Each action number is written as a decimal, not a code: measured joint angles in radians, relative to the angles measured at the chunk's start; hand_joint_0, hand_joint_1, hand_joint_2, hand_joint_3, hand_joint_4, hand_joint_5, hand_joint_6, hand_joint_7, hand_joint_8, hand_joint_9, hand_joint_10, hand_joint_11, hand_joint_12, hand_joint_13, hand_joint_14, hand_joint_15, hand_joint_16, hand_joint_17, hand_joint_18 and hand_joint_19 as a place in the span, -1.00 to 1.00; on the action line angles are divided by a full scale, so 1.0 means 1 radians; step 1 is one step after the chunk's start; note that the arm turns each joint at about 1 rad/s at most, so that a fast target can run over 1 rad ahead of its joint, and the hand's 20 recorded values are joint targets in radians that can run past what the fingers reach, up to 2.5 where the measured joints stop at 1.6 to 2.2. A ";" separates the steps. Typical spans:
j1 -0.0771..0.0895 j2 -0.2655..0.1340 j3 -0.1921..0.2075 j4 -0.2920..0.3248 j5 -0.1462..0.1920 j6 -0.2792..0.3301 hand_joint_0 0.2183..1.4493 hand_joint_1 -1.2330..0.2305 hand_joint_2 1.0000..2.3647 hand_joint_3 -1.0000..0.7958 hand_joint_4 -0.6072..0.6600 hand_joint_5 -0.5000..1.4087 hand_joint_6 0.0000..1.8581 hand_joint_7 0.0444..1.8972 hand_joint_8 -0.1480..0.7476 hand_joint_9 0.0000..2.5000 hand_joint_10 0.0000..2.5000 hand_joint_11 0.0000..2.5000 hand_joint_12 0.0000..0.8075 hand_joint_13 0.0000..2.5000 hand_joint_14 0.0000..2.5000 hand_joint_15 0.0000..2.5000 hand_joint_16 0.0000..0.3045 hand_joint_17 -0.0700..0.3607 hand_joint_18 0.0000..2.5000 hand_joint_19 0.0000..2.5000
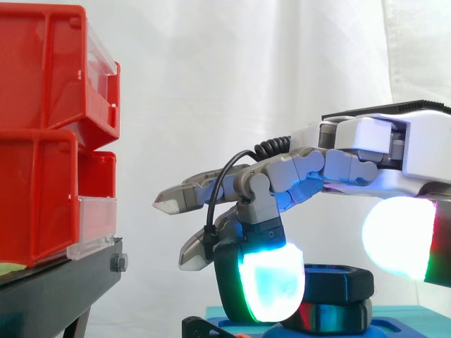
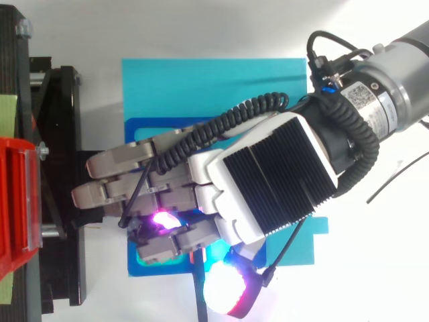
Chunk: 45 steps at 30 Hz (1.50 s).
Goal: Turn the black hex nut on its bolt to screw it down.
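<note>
Before a white curtain [image 1: 232,77], a black stand [image 1: 49,289] at the left of the side view carries stacked red bins [image 1: 42,77], one above the other, each with a clear plastic front [image 1: 97,227] facing the work. A small bolt head [image 1: 118,263] shows on the end of the stand just under the lower bin.

From the right, the grey UR5e arm [image 2: 395,80] brings the robot hand [image 2: 268,174] in over the white counter [image 2: 201,27], its ribbed black back turned up to the overhead camera. In the side view the robot hand [image 1: 366,151] lies nearly level and reaches leftward toward the bins, stopping apart from them.

Beneath it, a teal plate [image 2: 214,87] lies flat on the counter, just beside the stand, and a darker blue fixture [image 2: 154,129] sits on that plate.

The black hex nut [image 1: 338,284] stands low at the bottom of the side view, above the blue fixture and directly under the robot hand, with a second black band [image 1: 331,315] right below it. From above, the robot hand covers the nut entirely.

The robot hand is not holding the nut.
</note>
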 measured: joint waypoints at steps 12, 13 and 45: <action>-0.013 0.000 -0.001 0.010 -0.020 -0.005 -0.51 0.45 -1.00 -0.44 0.32 -0.55 -0.40 0.49 0.01 -0.49 -0.99 -0.84 -0.18 -0.75 -1.00 -0.98 -0.72 -0.23 -0.89 -0.82; -0.014 0.000 -0.001 0.010 -0.021 -0.007 -0.51 0.45 -1.00 -0.44 0.32 -0.55 -0.40 0.49 0.01 -0.49 -0.99 -0.85 -0.18 -0.75 -1.00 -0.98 -0.72 -0.23 -0.89 -0.82; -0.047 0.000 -0.001 0.024 -0.047 -0.016 -0.51 0.46 -1.00 -0.44 0.32 -0.55 -0.41 0.50 0.02 -0.49 -0.99 -0.85 -0.19 -0.74 -1.00 -0.98 -0.73 -0.24 -0.89 -0.82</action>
